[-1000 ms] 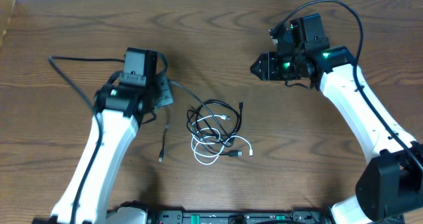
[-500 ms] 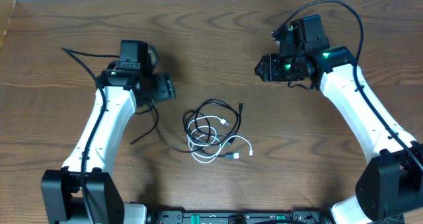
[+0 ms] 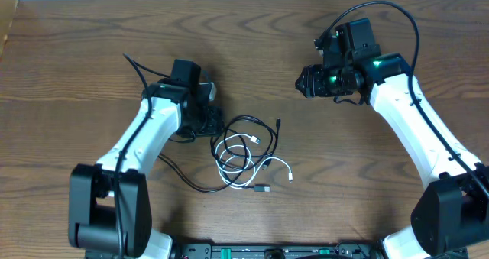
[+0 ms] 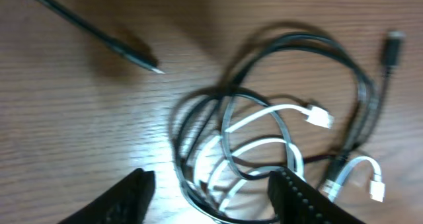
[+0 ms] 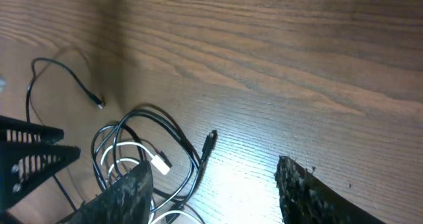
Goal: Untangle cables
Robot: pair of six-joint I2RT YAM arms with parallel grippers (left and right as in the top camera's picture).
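Note:
The cables [image 3: 246, 150] lie in a small coil at mid table: a black cord [image 3: 260, 124] looped through a white cord [image 3: 243, 181]. My left gripper [image 3: 208, 118] hangs at the coil's left edge. In the left wrist view its fingers [image 4: 131, 196] stand apart with the black loops [image 4: 291, 47] and white loops [image 4: 264, 115] between and just beyond them; the left gripper [image 4: 213, 204] is open. My right gripper [image 3: 306, 82] hovers open up and to the right of the coil, holding nothing. Its wrist view shows the black plug [image 5: 209, 141] and a white plug [image 5: 159, 163] ahead of the right gripper [image 5: 215, 197].
A loose stretch of black cord [image 3: 182, 176] trails from the coil toward the front left. Another thin cord end [image 4: 135, 54] lies on the wood beyond the coil. The left arm's own black wire [image 3: 136, 66] arcs behind it.
My left gripper went from shut on a cord to open, and it moved right up to the coil. The released cord now lies on the table. The right gripper opened slightly.

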